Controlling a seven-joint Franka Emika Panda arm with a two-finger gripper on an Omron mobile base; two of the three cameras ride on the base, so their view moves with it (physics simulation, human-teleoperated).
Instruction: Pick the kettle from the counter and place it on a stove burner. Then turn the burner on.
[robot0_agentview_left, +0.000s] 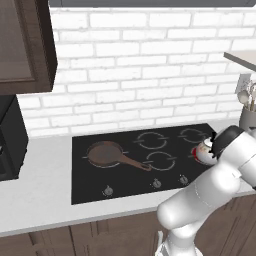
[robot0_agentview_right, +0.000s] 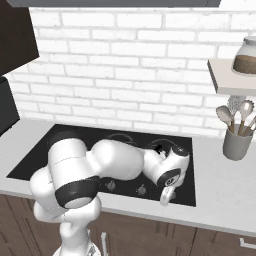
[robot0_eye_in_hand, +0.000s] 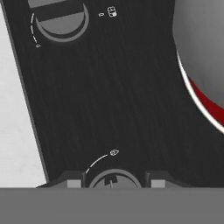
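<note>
On the cooktop (robot0_agentview_left: 100, 187), I see the kettle (robot0_agentview_left: 204, 150) over a red-glowing burner (robot0_eye_in_hand: 205, 98); my gripper (robot0_eye_in_hand: 113, 181) straddles a knob (robot0_eye_in_hand: 111, 179) near it, fingers around it. Behind, a grey pot (robot0_agentview_right: 236, 144) holds utensils (robot0_agentview_right: 237, 114).

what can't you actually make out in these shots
- Kettle: left base view, partly hidden behind the arm; hand view cuts it at the right edge.
- Glowing red burner: mostly covered by the kettle.
- Claw: hand view, tips straddle a knob, but the bottom band hides whether they touch it.
- Knob markings: too small to read.
- Jar: right base view, cut by the edge.
</note>
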